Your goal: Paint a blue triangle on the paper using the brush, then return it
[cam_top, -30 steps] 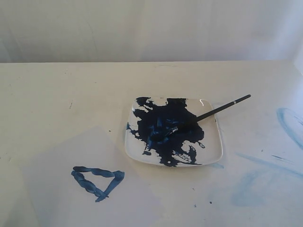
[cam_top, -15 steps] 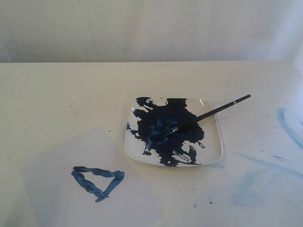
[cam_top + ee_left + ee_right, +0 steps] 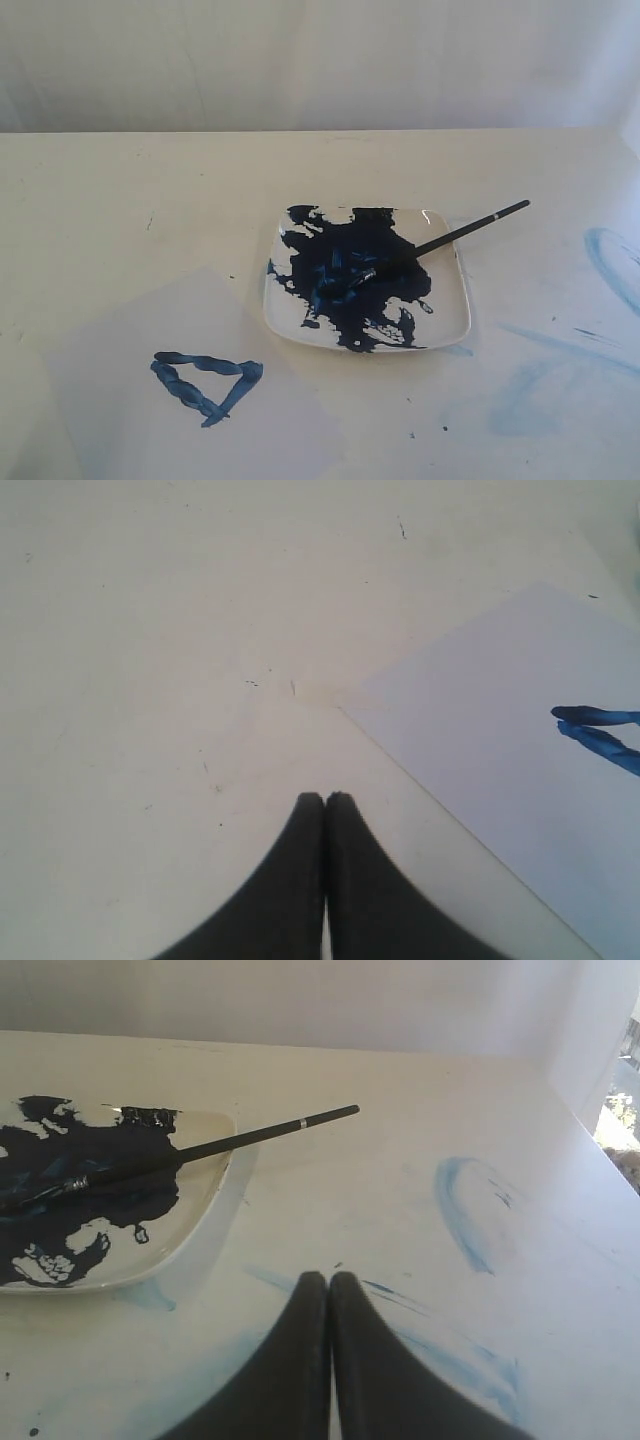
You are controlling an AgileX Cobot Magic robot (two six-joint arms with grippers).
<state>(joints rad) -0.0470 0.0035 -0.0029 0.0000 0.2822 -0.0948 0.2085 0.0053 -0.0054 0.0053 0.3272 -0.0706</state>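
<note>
1. Black-handled brush [image 3: 437,244] [image 3: 200,1150]: lies loose and slantwise. Its bristle end rests in the paint at the middle of the plate. Its silver ferrule is also over the plate. The handle crosses the plate's rim and points toward the far right corner of the surface. Nothing holds it.
2. Blue triangle [image 3: 186,390] [image 3: 600,740]: a dark-blue outline of thick wavy strokes, painted on the paper toward the near left corner of the surface, well apart from the plate.
3. Paper [image 3: 200,320] [image 3: 520,750]: a thin greyish-white sheet, lying flat and turned at an angle to the surface's edges. One corner lies near the plate's left side.
4. Plate [image 3: 448,305] [image 3: 197,1208]: square, white and glossy, about midway between the left and right edges.
5. Paint blotch [image 3: 350,265] [image 3: 60,1160]: dark blue, covering most of the plate's inside.
6. Pale blue smears [image 3: 610,262] [image 3: 460,1210]: on the bare surface between the plate and the right edge.
7. Left hand [image 3: 325,798]: clenched and empty, with its dark fingers pressed together. It is over bare surface near a corner of the paper and clear of the sheet.
8. Right hand [image 3: 328,1278]: clenched and empty, fingers together. It is over the smeared patch beside the plate, apart from the brush.
9. Surface [image 3: 150,190]: cream, with small dark specks.
</note>
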